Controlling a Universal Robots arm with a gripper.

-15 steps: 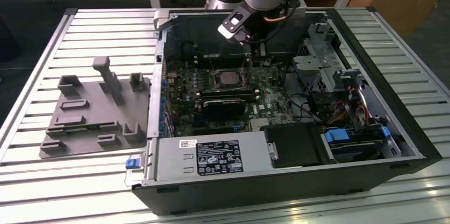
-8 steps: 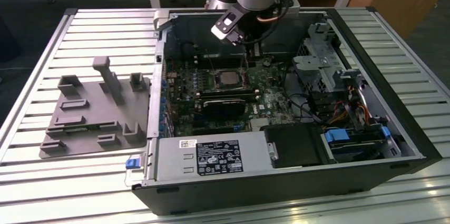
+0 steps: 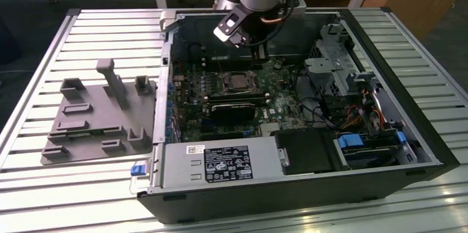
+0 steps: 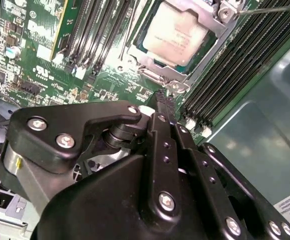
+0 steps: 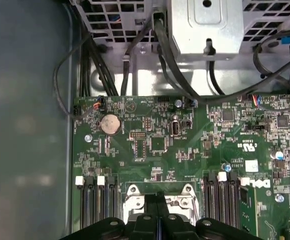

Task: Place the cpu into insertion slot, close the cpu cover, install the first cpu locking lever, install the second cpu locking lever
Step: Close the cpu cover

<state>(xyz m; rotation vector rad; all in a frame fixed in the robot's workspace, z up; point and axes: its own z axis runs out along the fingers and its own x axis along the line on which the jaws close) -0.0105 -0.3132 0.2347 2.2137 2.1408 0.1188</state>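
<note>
OK, from my remote station: the black two-finger hand hangs from the arm inside the open black desktop computer case, which lies on the slatted metal tabletop. In the exterior view it sits over the far part of the green circuit board, just beyond the small square insertion slot. The hand's fingers are pressed together w/ nothing between them, as far as I can see in both wrist views. In the second wrist view the fingertips sit just beside one corner of the square silver metal cpu cover; I can't tell whether they touch it. The small flat square cpu with its pale silver-grey top sits in the slot, and the cover frame lies down around it, so the chip shows thru the window. A thin metal lever rod runs off one corner of the cover; can't tell if it's latched. Long black memory slots run alongside the socket. In the first wrist view a round silver coin cell sits on the board, well apart from the hand. Toward the exterior view's left, a grey moulded fixture block rests on the tabletop beside the case.
</note>
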